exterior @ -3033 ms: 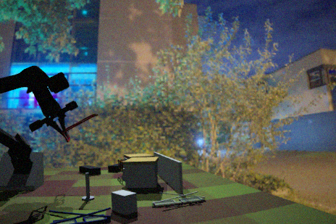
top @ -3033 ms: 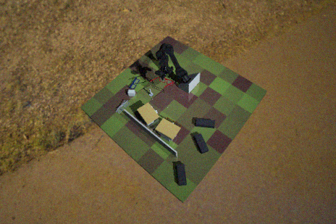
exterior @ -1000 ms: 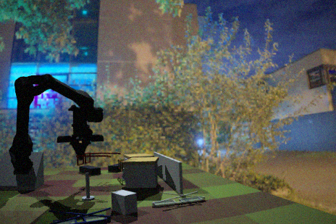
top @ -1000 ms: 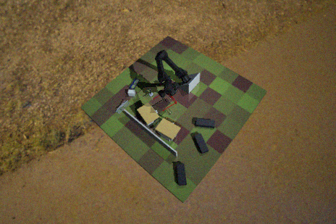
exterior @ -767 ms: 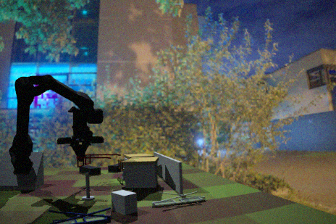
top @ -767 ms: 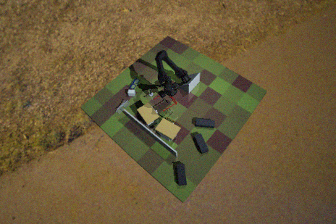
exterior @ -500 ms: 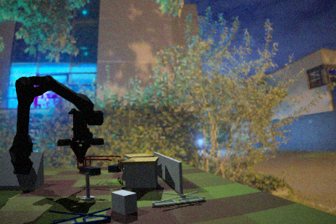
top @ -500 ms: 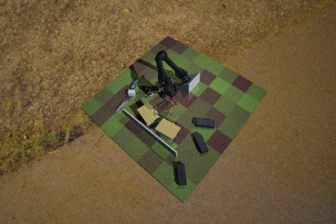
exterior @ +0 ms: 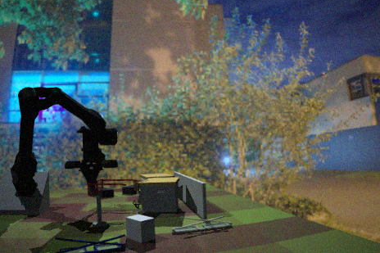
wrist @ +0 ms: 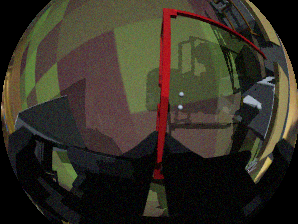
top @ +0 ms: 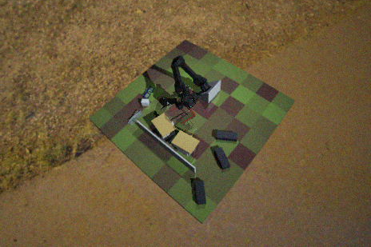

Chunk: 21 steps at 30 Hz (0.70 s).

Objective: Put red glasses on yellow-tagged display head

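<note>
The red glasses (top: 194, 114) (exterior: 119, 180) (wrist: 164, 75) are in my gripper (exterior: 93, 186) (wrist: 158, 135), which is shut on their front. They are in the air, front bar across the fingers, temples pointing towards the tan-topped boxes. The display heads are the tan-topped boxes. A dark block, well behind a thin post, shows beside the gripper in the exterior view. A second dark block (exterior: 130, 190) shows farther back. No contact can be made out. The yellow tag cannot be made out, nor can noses or ears.
Two tan-topped boxes (top: 163, 125) (top: 185, 141) stand near the glasses, with a long low wall (top: 165, 145) (exterior: 196, 195) behind them. A white cube (top: 145, 101) (exterior: 137, 228), blue glasses (top: 148, 90) and grey glasses (top: 134, 117) (exterior: 202, 226) lie towards one side. Several dark blocks lie opposite.
</note>
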Available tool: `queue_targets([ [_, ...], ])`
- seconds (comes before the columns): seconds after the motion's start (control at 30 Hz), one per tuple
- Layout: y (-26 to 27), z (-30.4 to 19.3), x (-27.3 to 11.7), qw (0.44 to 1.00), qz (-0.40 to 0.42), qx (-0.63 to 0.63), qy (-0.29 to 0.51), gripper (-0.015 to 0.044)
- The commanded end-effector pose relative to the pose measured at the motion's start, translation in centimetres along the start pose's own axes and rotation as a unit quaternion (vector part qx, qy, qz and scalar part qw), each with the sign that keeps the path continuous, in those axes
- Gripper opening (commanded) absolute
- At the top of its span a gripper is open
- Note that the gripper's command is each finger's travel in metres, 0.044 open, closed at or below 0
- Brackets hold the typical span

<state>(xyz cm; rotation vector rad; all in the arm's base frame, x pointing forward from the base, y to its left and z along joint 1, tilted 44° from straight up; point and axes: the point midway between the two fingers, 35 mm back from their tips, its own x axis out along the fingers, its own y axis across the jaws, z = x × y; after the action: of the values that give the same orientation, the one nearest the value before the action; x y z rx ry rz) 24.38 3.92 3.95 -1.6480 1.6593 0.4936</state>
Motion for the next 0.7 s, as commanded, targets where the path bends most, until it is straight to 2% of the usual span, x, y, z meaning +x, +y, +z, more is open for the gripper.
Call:
queue_targets([
  [0.0,0.08,-0.08,0.55,1.000,0.000,-0.004,0.003,0.0000],
  [0.67,-0.65,-0.18,1.39,1.000,0.000,-0.004,0.003,0.0000],
])
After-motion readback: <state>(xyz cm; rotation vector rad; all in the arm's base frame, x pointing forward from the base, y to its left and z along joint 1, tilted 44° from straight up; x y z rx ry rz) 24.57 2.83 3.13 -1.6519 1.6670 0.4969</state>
